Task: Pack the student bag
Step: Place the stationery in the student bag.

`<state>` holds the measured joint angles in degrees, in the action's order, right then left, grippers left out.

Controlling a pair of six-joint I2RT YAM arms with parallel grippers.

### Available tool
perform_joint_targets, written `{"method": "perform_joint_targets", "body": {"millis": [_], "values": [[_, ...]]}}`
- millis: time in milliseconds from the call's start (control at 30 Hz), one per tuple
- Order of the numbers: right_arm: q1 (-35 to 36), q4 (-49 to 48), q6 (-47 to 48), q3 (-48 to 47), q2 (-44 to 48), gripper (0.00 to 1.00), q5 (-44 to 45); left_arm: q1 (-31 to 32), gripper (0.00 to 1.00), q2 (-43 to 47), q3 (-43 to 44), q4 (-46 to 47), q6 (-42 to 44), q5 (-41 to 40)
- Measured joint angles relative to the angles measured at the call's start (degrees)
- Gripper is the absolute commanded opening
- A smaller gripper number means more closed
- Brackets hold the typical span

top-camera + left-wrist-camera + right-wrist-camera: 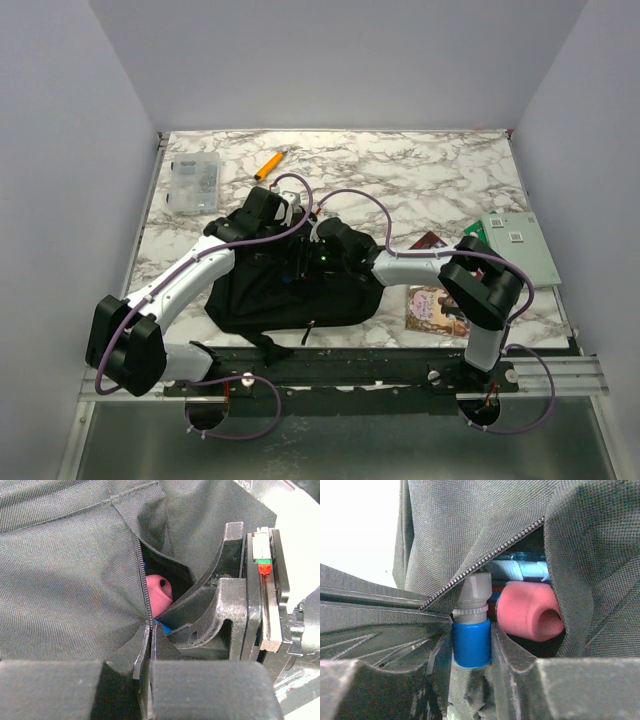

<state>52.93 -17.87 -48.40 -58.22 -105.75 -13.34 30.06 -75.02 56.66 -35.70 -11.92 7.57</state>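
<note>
Where the marble table (420,175) meets the left wall, a clear box (195,183) lies with an orange marker (268,165) just to its right. Both are well apart from the bag (270,300), which lies flat at the middle of the near edge, between the two arms. The left pincer (150,637) is together on the bag's zip edge, the cloth pinched between its fingers beside the open slit. Through that slit a pink thing (157,595) shows inside the bag, with a bit of blue below it. From the right side, the right pincer (471,632) is clamped on a blue tube (471,647), whose grey neck points into the slit, the zip (485,565) running just over it. The pink thing lies just right of the tube, inside the opening; whether they touch I cannot tell. Right of the bag, a picture book (437,310) lies by the right arm's elbow, with a small dark red card (430,240) beyond it. A green board (520,245) lies at the table's right edge.
</note>
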Motion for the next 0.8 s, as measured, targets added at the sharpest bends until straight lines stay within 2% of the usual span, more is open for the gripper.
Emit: {"method": "perform_joint_targets", "body": {"millis": [200,333,800], "values": [[0.2,3.0,1.8,-1.4,0.0,0.55,3.5,-0.1,0.0,0.0,0.0,0.5,0.2,-0.7],[0.3,4.9,2.7,-1.5,0.6,0.6,5.4,0.0,0.0,0.0,0.0,0.7,0.2,-0.9],[0.6,7.0,2.3,3.8,11.8,0.63,8.7,0.5,0.0,0.0,-0.1,1.0,0.0,-0.2]]}}
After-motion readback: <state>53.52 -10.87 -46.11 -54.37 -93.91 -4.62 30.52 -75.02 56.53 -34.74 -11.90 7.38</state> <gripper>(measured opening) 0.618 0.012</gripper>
